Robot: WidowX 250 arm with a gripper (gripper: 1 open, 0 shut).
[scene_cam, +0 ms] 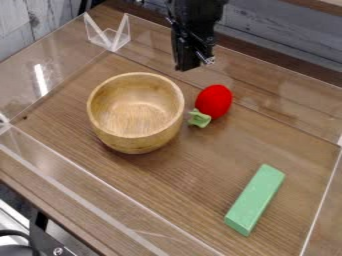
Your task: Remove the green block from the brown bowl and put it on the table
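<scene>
Camera view, arm: the black gripper (191, 60) hangs above the far side of the table, pointing straight down, up and behind the bowl's right edge.
Pincer: the fingers sit together, tips pressed into one narrow point, and there's nothing between them (empty-handed, plainly).
Green block: the green block (255, 199) lies flat on the table (147, 185) at the near right, well apart from the bowl, angled so its far end tips toward the right wall.
Brown bowl: the brown bowl (136, 111) stands upright left of centre, its inside bare wood, nothing in it.
Red ball: a red ball (214, 99) rests just beside the bowl's right rim, below and slightly right of the gripper's tip, with clear air between them.
Small green chunk: a tiny pale-green chunk (199, 119) sits at the ball's near-left foot, wedged close between ball and bowl; whether it touches either, I cannot tell.
Walls: clear acrylic walls (107, 35) ring the tabletop, with a folded clear piece standing at the far left corner.
</scene>
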